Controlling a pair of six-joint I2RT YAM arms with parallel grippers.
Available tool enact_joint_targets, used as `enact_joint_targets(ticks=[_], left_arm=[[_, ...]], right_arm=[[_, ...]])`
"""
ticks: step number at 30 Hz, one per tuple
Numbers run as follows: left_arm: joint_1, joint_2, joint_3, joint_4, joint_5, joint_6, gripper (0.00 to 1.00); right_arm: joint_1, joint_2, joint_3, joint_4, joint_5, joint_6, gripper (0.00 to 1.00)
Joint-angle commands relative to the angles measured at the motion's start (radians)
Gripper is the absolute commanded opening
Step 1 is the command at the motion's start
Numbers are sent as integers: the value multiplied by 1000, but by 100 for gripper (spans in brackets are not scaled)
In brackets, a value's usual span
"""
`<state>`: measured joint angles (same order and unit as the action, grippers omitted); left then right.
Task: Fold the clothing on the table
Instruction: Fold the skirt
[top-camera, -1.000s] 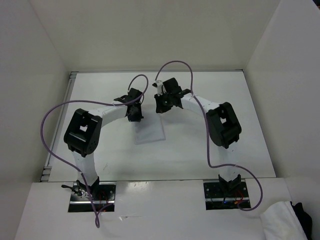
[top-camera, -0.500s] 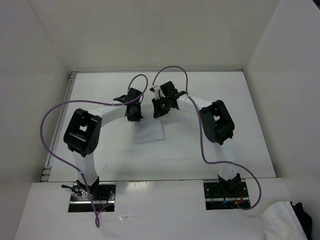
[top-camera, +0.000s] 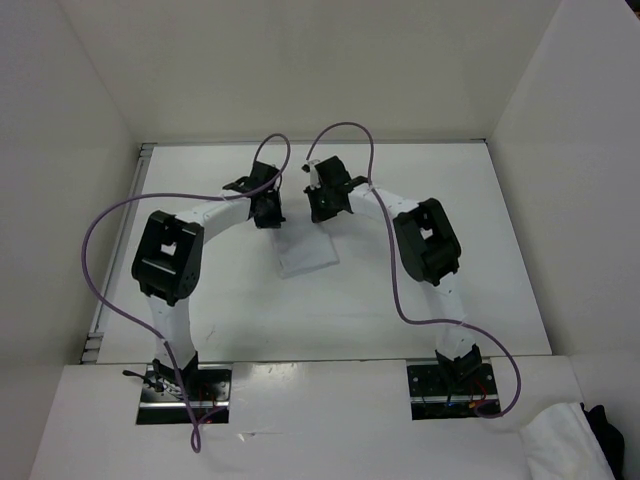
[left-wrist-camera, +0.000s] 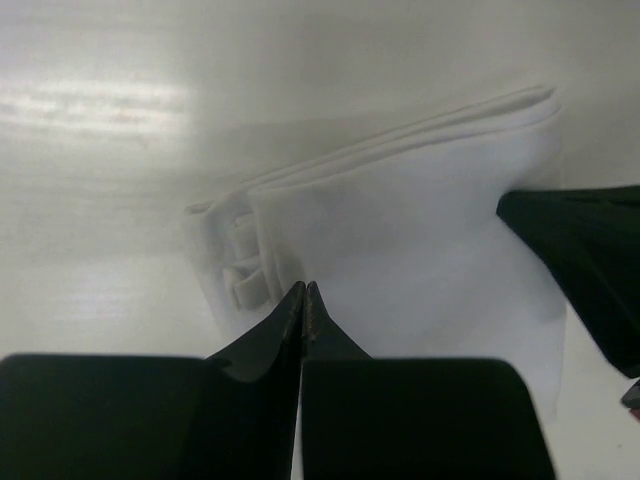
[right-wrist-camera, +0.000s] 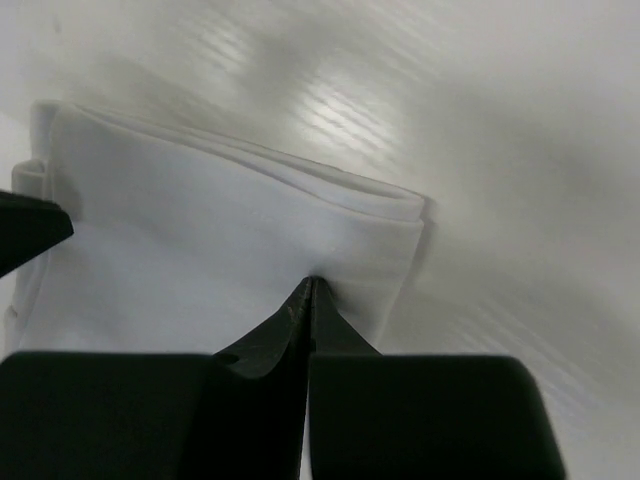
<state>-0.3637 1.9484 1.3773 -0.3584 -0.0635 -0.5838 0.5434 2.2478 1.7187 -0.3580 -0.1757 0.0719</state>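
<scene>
The clothing (top-camera: 308, 252) lies as a small white folded rectangle on the table (top-camera: 190, 185) between the two arms. My left gripper (top-camera: 268, 215) is shut, its tips meeting on the fabric near the banded edge (left-wrist-camera: 304, 288). My right gripper (top-camera: 322, 208) is shut as well, and the fabric puckers at its tips (right-wrist-camera: 309, 282). In the left wrist view the clothing (left-wrist-camera: 400, 220) shows a layered fold along its far side, with the right gripper's finger (left-wrist-camera: 585, 265) at the right. The right wrist view shows the clothing (right-wrist-camera: 200, 235) and its folded corner.
White upright wall panels (top-camera: 560, 130) close in the table on the left, back and right. Purple cables (top-camera: 100, 250) loop from both arms. A bulkier white cloth heap (top-camera: 560, 445) with a black item (top-camera: 605, 425) lies off the table at the bottom right.
Both grippers moved a little toward the back of the table, and the clothing slid with them and turned slightly. Both stayed shut.
</scene>
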Motion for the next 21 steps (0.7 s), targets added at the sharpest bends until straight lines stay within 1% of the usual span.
enact_joint_targets(ticks=[1,3,4,6,8,9,10,11,12,13,14,15,16,17,18,19,20,21], left_arm=[[20,85,127,24,51,22,0],[20,122,186,0,74,32,0],[20,157,242,-1,74,32,0],[20,185,293,-28,83,32,0],[20,185,312,-48,65,32,0],[20,169,312,-48,44,32,0],[20,120,293,-33,34,23,0],[20,91,276,-24,24,22,3],[20,57,246,-13,13,13,5],[20,-12,235,-13,13,13,7],[20,-47,226,-13,13,13,11],[20,-80,226,-13,24,13,20],[20,-141,226,-26,33,22,26],[20,-170,226,-39,33,22,39],[8,-199,226,-69,33,33,59],[8,-253,226,-88,43,33,79],[-1,-279,226,-106,60,48,94],[-1,-304,226,-125,60,59,99]], right_arm=[[-42,15,21,17,122,26,0],[-51,3,-5,31,152,46,0],[-51,-13,-5,42,162,46,0],[-51,-46,-31,66,177,55,0],[-62,-85,-54,106,186,65,1],[-72,-105,-54,106,186,65,3],[-86,-147,-54,94,186,65,6],[-98,-177,-54,85,177,65,21],[-112,-210,-68,85,126,65,28],[-144,-287,-68,85,98,65,43],[-157,-330,-99,71,75,49,81],[-167,-373,-114,59,61,37,93],[-168,-457,-131,47,36,1,99],[-181,-488,-140,18,21,-30,99],[-181,-514,-140,-65,1,-70,99],[-181,-537,-152,-103,-8,-111,99],[-191,-585,-195,-131,22,-145,99],[-191,-609,-221,-156,37,-159,99]])
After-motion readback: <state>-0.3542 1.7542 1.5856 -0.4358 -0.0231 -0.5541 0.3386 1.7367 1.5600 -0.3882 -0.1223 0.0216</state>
